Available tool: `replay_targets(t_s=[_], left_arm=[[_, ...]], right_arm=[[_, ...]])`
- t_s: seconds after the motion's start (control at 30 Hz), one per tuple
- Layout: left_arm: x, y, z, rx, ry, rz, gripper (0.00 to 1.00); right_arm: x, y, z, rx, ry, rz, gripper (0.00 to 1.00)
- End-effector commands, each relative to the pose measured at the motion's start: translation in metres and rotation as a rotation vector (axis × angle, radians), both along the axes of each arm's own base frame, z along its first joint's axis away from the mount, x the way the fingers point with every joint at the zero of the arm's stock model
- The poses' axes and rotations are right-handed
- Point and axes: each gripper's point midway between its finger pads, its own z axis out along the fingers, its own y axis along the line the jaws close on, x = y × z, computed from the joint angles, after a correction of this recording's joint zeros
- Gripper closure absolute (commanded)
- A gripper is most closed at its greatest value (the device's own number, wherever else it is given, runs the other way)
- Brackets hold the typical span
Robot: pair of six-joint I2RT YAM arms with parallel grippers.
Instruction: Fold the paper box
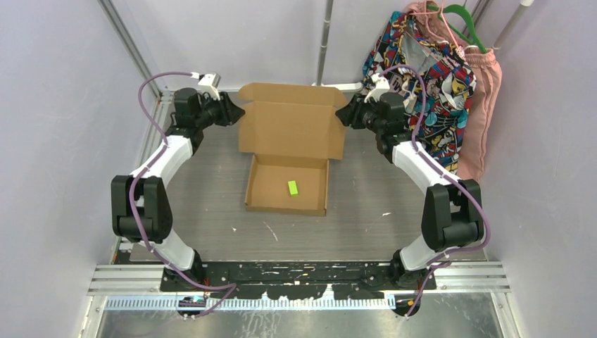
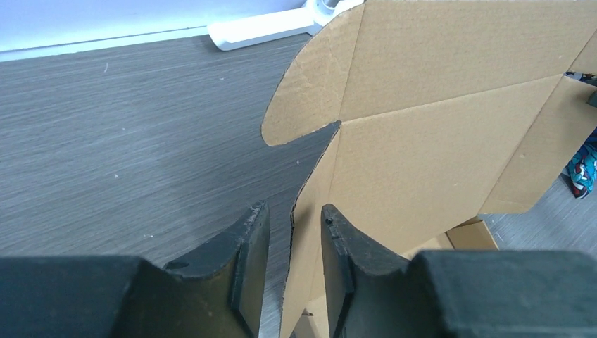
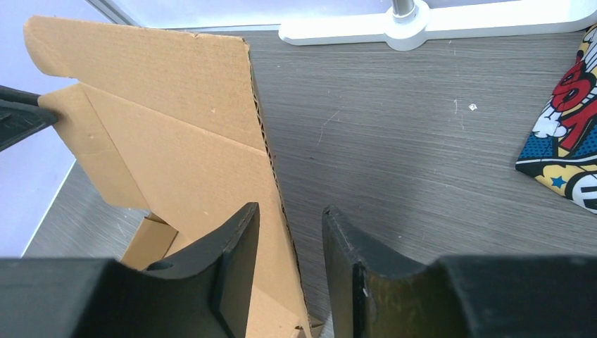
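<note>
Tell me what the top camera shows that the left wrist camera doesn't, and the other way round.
Only the top view: the small green item lying in the tray of the paper box, the whole right arm, and the mounting rail at the near edge. Only the left wrist view: the left gripper up close, straddling the lid's side edge, fingers apart with a gap beside the cardboard. Both: the raised lid, the grey table and the white stand base.

The paper box (image 1: 291,127) is matt corrugated cardboard, with fluting visible along its cut edge. The table (image 1: 211,197) has a matt wood-grain finish. The left gripper (image 2: 294,209) is probably matt plastic.
</note>
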Motion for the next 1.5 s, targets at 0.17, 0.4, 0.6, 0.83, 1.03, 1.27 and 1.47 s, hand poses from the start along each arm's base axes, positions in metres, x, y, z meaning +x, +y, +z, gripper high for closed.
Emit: replay_targets(t_s=[0.17, 0.4, 0.6, 0.83, 1.03, 1.27, 1.47], left_arm=[[0.0075, -0.0044, 0.0262, -0.042, -0.081, -0.032, 0.68], [0.0075, -0.0056, 0.0283, -0.051, -0.082, -0.035, 0.77], [0.0066, -0.0067, 0.0285, -0.061, -0.08, -0.039, 0.81], [0.0068, -0.007, 0.0284, -0.068, -0.08, -0.04, 0.82], [0.0071, -0.0066, 0.0289, -0.066, -0.082, -0.038, 0.88], [0.0074, -0.009, 0.0288, -0.074, -0.079, -0.049, 0.95], [0.005, -0.0108, 0.0287, -0.075, -0.079, -0.049, 0.96]], right_arm=[[0.0076, 0.0041, 0.0229, 0.034, -0.067, 0.018, 0.59], [0.0068, 0.0046, 0.0203, 0.04, -0.06, 0.019, 0.63], [0.0057, 0.0031, 0.0198, 0.039, -0.059, 0.011, 0.66], [0.0031, 0.0002, 0.0178, 0.031, -0.054, -0.002, 0.7], [0.0004, -0.0016, 0.0171, 0.028, -0.051, -0.011, 0.72], [0.0002, -0.0022, 0.0207, 0.03, -0.053, -0.013, 0.8], [0.0001, -0.0036, 0.026, 0.032, -0.06, -0.025, 0.84]])
